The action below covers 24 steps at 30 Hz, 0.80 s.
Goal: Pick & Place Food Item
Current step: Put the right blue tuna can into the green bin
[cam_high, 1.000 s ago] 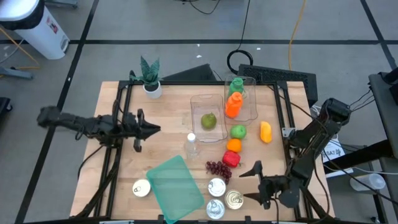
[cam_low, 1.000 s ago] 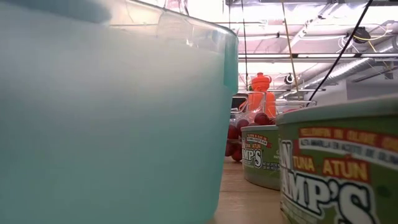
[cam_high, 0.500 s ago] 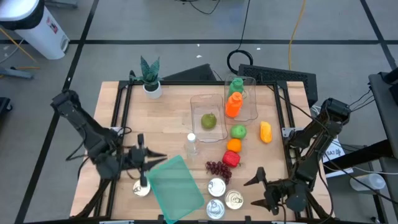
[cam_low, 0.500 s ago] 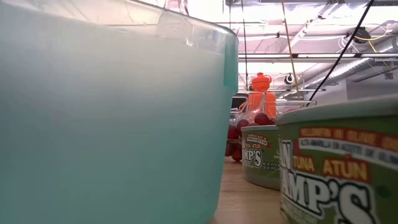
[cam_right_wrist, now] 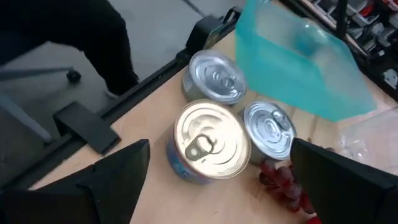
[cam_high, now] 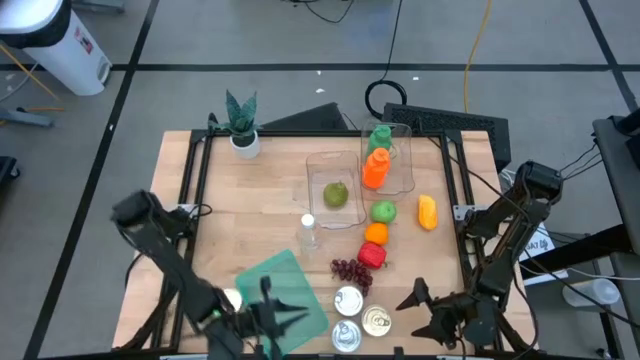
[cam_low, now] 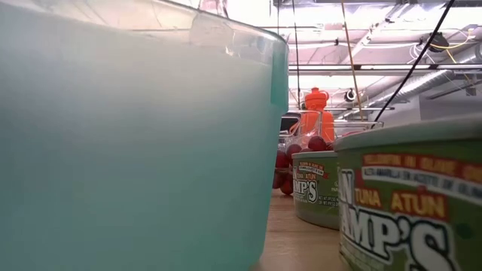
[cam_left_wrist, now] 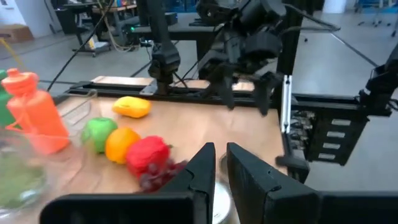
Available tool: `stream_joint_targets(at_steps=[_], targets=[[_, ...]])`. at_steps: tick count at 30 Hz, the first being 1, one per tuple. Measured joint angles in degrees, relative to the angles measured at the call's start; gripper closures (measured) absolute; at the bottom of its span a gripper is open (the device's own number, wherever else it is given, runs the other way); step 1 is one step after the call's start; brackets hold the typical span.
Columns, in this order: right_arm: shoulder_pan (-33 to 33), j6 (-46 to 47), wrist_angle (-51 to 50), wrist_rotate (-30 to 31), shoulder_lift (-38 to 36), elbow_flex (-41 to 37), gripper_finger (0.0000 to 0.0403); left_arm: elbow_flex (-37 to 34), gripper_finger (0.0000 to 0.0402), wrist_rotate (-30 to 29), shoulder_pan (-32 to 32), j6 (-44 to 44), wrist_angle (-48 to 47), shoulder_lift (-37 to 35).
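Observation:
The food lies mid-table: a green apple [cam_high: 335, 193] in a clear container [cam_high: 333, 168], a second green apple [cam_high: 383, 211], an orange [cam_high: 376, 233], a red fruit [cam_high: 372, 255], grapes [cam_high: 348, 270] and a yellow fruit [cam_high: 427, 211]. My left gripper [cam_high: 290, 318] is shut and empty, over the near end of the teal container [cam_high: 283, 290]. Its wrist view [cam_left_wrist: 221, 168] looks across the fruit. My right gripper [cam_high: 420, 308] is open and empty at the near right, just right of the cans [cam_high: 377, 321]. In its wrist view [cam_right_wrist: 221, 149] it looks at the three cans.
Three tuna cans [cam_right_wrist: 208, 140] stand at the near edge, and a fourth [cam_high: 228, 302] stands left of the teal container. A small water bottle [cam_high: 307, 232], an orange bottle [cam_high: 375, 168], a green bottle [cam_high: 380, 138] and a potted plant [cam_high: 240, 125] stand farther back. Black frame rails run along both sides.
My left arm has swung from mid-left toward the table's near edge and somewhat right, ending over the teal container, with the gripper still shut. My right gripper has drifted slightly toward the near edge and stays open. No object has moved.

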Motion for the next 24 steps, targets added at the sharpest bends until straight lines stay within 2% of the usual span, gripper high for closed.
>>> stream_joint_targets(at_steps=[5, 10, 14, 19, 24], targets=[[-0.9, -2.7, 5.7, -1.1, 4.5, 0.0, 0.0044, 7.8, 0.035, 0.5, 2.2, -1.6, -0.1, 8.1], [-1.2, -4.9, 11.1, -1.5, 7.1, 0.0, 0.0126, 9.5, 0.035, 7.6, 6.2, -5.7, 0.2, 9.4], [-1.4, -5.6, 12.5, -5.6, 8.1, 0.0, 0.0197, 9.5, 0.035, 12.9, 8.8, -7.7, 0.1, 9.4], [-1.8, -6.0, 12.5, -5.2, 10.0, 0.0, 0.0265, 9.5, 0.035, 12.9, 9.1, -3.3, 3.8, 11.3], [-3.3, -8.4, 13.2, -5.4, 12.5, 0.0, 0.0305, 9.5, 0.035, 13.8, 9.4, 0.8, 8.4, 12.7]])
